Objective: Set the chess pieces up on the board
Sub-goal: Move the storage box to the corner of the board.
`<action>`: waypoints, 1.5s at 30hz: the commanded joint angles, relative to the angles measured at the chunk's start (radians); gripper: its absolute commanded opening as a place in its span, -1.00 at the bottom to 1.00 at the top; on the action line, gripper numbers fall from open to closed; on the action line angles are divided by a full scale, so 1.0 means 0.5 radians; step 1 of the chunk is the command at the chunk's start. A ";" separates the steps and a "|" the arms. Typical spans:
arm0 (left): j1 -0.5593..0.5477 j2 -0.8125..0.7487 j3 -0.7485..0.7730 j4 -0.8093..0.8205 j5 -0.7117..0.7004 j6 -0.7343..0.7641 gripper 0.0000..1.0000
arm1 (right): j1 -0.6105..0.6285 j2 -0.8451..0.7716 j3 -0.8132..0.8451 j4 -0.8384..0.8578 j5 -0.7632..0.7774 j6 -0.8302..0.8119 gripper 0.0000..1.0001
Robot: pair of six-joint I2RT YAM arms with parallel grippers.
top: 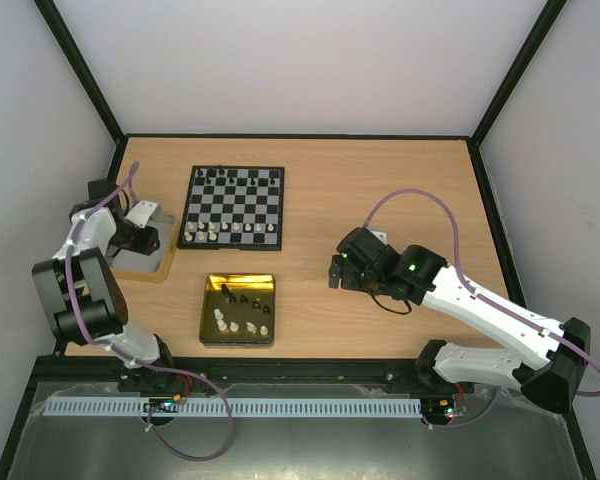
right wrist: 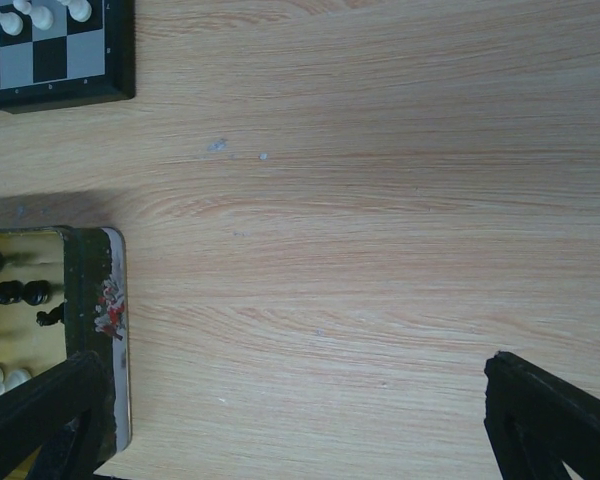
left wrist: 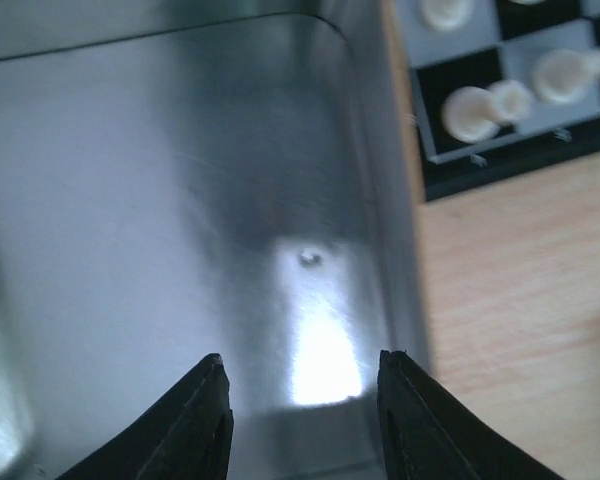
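A square box (top: 145, 268) with a yellowish outer edge and a dull metallic inside sits just left of the board (top: 232, 207), by its near left corner. The left tool (left wrist: 302, 360) hangs over the box floor. It is released: its two dark fingers (left wrist: 205, 420) stand apart, and only bare metal shows between them. In the left wrist view the board's near left corner lies just past the box wall, with almost no tabletop (top: 380, 190) between the two.

The board lies flat toward the far side of the tabletop. White chess pieces (top: 230, 232) stand along its two near rows, and black chess pieces (top: 242, 176) are dotted along its two far rows. They are too small to tell which figures they are.

A shiny gold tray (top: 238, 341) rests on the near side of the board, apart from it. It holds loose black pieces (top: 242, 297) in the half toward the board and loose white pieces (top: 242, 325) in the half away from it. Whether each one stands or lies on its side cannot be told.

The right tool (right wrist: 292, 365) hovers over bare wood, well to the right of the board and right of the tray. It is spread wide and grips nothing. In the right wrist view, one black finger (right wrist: 550, 420) is far over to the right and the other overlaps the tray's dark rim. The board's near right corner shows at the upper left of that view.
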 commanded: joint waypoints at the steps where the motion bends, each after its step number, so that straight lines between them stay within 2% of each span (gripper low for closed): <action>1: 0.039 0.246 0.159 0.191 -0.115 -0.043 -0.17 | 0.008 -0.011 -0.015 -0.089 0.060 0.051 0.96; 7: 0.059 0.747 0.554 0.253 -0.178 -0.119 -0.16 | 0.008 0.008 -0.031 -0.103 0.052 0.075 0.96; 11: 0.056 1.163 1.053 0.178 -0.256 -0.203 -0.10 | 0.006 0.029 -0.042 -0.126 0.037 0.084 0.95; 14: 0.049 1.544 1.618 0.031 -0.349 -0.263 -0.02 | 0.006 0.044 -0.057 -0.142 0.037 0.088 0.95; 16: 0.048 1.850 2.169 -0.152 -0.458 -0.322 0.05 | 0.007 0.058 -0.073 -0.148 0.028 0.088 0.96; 18: 0.039 2.236 2.896 -0.370 -0.560 -0.347 0.13 | 0.007 0.078 -0.084 -0.152 0.020 0.092 0.95; 19: 0.023 2.322 3.126 -0.419 -0.637 -0.332 0.14 | 0.008 0.084 -0.084 -0.153 0.016 0.095 0.95; 20: 0.001 2.323 3.183 -0.380 -0.721 -0.304 0.15 | 0.009 0.087 -0.080 -0.153 0.018 0.101 0.95; 22: -0.025 2.137 2.874 -0.157 -0.804 -0.263 0.16 | 0.009 0.086 -0.067 -0.153 0.026 0.121 0.95; 25: -0.018 1.800 2.339 0.137 -0.717 -0.300 0.20 | 0.008 0.061 -0.059 -0.146 0.063 0.140 0.96; 31: 0.092 1.289 1.849 0.091 0.061 -0.460 0.39 | 0.008 0.063 -0.053 -0.100 0.070 0.114 0.95; 36: 0.123 0.819 1.523 0.075 0.345 -0.447 0.40 | 0.007 0.135 0.003 -0.066 0.083 0.055 0.96; 40: 0.133 0.560 1.254 -0.158 0.469 -0.251 0.40 | 0.008 0.168 0.022 -0.057 0.085 0.034 0.96; 45: 0.138 0.149 0.547 -0.447 0.537 0.260 0.30 | 0.008 0.117 -0.028 -0.030 0.079 0.045 0.95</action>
